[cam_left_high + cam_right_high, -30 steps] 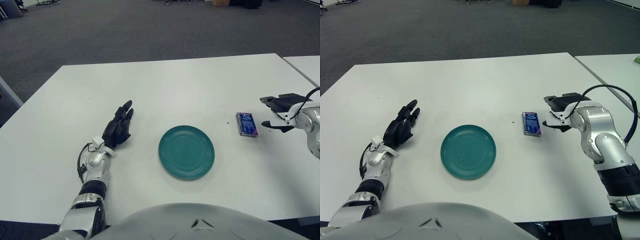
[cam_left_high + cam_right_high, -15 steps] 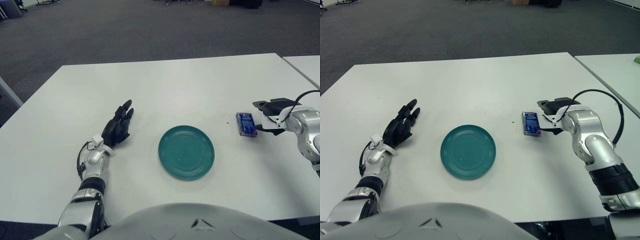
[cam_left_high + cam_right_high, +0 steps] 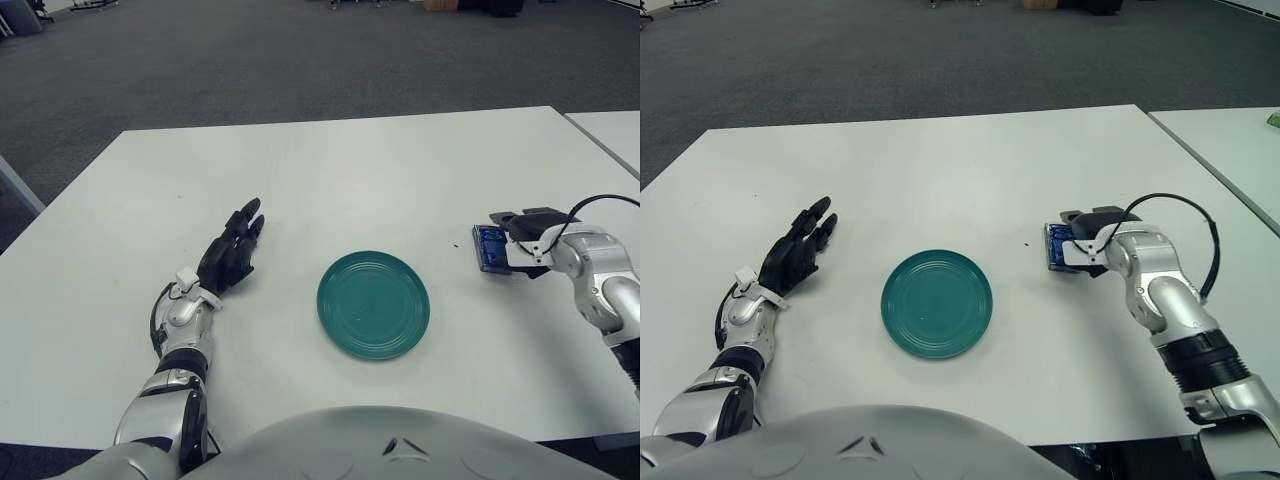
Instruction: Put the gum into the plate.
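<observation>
Nearest, in the middle of the white table [image 3: 400,160]: a teal plate [image 3: 373,304], bare, with nothing lying in it. So no part of the placing done.

Left of the plate and well apart from it: the left hand [image 3: 229,260], dark fingers stretched out and loosely spread, holding nothing, idle, pointing away over the tabletop.

Right of the plate, a little farther back: the gum [image 3: 489,247], a small blue pack, flat on the table, clear of the plate's rim with bare table between the 2. At its right edge: the right hand [image 3: 1085,238], with 1 dark finger over the far end of the pack and another at the near end, bracketing it. Whether already pinched firm or only touching, could not be told; pack not visibly lifted, seemingly flat on the surface.

Judged progress: early, reach done and grasp in hand. Left to do: close securely, lift, carry leftward over the plate, set down, let go.
</observation>
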Motion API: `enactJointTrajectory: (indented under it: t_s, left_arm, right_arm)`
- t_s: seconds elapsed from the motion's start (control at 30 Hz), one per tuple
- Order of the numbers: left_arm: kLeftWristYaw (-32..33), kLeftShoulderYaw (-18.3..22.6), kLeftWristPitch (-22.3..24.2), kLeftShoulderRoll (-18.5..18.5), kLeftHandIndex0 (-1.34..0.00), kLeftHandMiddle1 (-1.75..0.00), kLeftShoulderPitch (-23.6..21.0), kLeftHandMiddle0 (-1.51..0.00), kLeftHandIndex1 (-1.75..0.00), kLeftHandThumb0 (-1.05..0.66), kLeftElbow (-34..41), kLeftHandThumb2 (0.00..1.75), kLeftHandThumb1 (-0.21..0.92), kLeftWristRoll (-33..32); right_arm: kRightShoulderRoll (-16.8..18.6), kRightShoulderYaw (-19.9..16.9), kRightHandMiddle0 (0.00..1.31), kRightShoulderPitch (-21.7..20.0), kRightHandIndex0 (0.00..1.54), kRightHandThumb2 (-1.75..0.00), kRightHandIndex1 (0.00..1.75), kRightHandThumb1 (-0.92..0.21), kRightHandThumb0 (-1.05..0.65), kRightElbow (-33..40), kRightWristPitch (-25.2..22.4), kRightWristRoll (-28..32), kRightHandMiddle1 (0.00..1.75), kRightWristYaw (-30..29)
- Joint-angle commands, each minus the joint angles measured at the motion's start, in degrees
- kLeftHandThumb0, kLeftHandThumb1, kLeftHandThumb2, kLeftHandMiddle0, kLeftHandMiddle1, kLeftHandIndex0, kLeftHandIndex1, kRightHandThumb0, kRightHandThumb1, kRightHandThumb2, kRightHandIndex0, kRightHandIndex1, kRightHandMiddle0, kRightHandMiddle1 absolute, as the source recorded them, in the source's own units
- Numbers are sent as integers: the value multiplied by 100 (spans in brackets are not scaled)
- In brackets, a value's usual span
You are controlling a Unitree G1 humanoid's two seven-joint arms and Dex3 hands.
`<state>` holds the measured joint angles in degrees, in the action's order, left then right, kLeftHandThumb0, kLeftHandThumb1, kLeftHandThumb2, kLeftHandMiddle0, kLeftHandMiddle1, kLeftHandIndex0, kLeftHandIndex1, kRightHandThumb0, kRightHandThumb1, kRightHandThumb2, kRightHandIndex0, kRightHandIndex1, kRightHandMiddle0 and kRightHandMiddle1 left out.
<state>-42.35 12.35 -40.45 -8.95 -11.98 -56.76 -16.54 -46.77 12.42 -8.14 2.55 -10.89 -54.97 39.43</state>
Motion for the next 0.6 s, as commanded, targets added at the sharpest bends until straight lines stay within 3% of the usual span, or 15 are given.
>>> enactJointTrajectory:
  t_s: [0.0, 0.13, 0.57]
  left_arm:
    - [207, -80, 74, 132, 0, 0, 516, -9, -21, -105, -215, 70, 92, 189]
    - [475, -115, 56, 62, 0, 0, 402, -9, -21, -105, -363, 73, 92, 394]
    - [486, -190, 180, 31, 0, 0, 478, -10, -23, -105, -266, 75, 92, 443]
  right_arm:
    - [43, 39, 0, -101, 0, -90, 0, -92, -105, -82, 24, 56, 0, -117]
    - [78, 92, 0, -47, 0, -90, 0, -92, -105, -151, 57, 77, 0, -227]
    - [158, 223, 0, 55, 0, -90, 0, -92, -105, -314, 1, 78, 0, -413]
